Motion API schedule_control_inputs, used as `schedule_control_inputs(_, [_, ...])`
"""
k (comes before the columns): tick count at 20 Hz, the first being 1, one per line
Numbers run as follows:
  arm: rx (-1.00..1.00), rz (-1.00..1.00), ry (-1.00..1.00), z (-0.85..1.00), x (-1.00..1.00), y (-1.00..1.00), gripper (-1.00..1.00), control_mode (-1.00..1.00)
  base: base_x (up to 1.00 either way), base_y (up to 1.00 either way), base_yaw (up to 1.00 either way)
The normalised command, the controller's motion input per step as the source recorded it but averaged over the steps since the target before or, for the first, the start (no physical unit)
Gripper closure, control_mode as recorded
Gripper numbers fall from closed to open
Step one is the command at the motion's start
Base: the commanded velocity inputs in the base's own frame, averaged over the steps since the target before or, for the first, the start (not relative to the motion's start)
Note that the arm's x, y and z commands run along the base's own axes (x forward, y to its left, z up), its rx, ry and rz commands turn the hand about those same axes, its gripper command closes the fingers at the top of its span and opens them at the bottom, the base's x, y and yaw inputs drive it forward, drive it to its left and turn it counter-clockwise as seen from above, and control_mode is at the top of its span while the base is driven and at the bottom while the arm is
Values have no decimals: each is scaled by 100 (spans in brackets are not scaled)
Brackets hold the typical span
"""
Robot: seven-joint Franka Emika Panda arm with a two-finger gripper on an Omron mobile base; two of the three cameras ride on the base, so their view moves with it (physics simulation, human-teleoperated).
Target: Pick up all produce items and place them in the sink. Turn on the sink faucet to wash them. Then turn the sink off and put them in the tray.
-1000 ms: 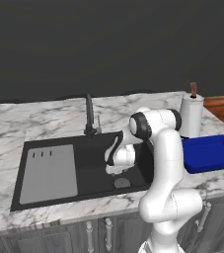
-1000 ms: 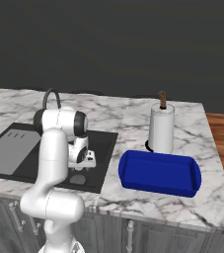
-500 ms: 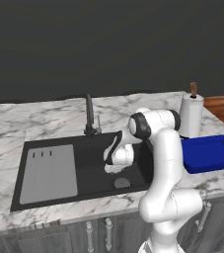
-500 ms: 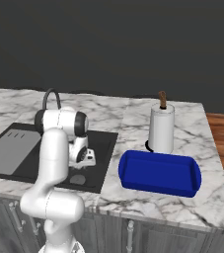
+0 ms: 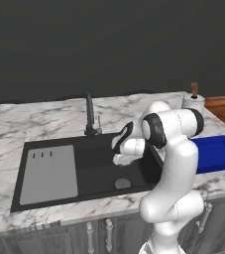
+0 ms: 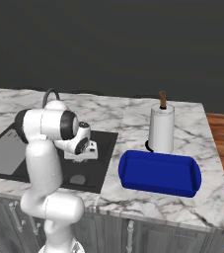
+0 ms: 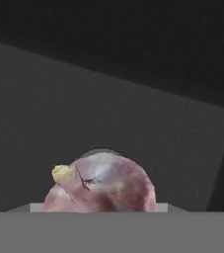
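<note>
Filling the hand view's lower middle, the bulb (image 7: 101, 184) was judged light, firm, round and slippery, best pinched across its widest part; whether the gripper (image 5: 124, 158) had closed on it could not be told.

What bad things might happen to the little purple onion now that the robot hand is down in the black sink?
1. The onion is round and sits very close to the hand camera. If it is not held firmly, it might slip out and roll across the sink.
2. The round drain lies just below the gripper. A dropped onion could settle on it and be harder to pick up.
3. The faucet stands close behind the arm, so lifting carelessly might bump it.
</note>
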Motion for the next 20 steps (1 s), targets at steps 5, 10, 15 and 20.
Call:
schedule_control_inputs(5, [0, -9, 0, 100, -19, -26, 100, -100, 0, 0, 0])
schedule_control_inputs(10, [0, -9, 2, 100, -11, -15, 100, -100, 0, 0, 0])
schedule_control_inputs(15, [-2, -12, 9, 100, -2, -39, 100, -100, 0, 0, 0])
schedule_control_inputs(20, [-8, -14, 13, 87, 0, -68, 100, -100, 0, 0, 0])
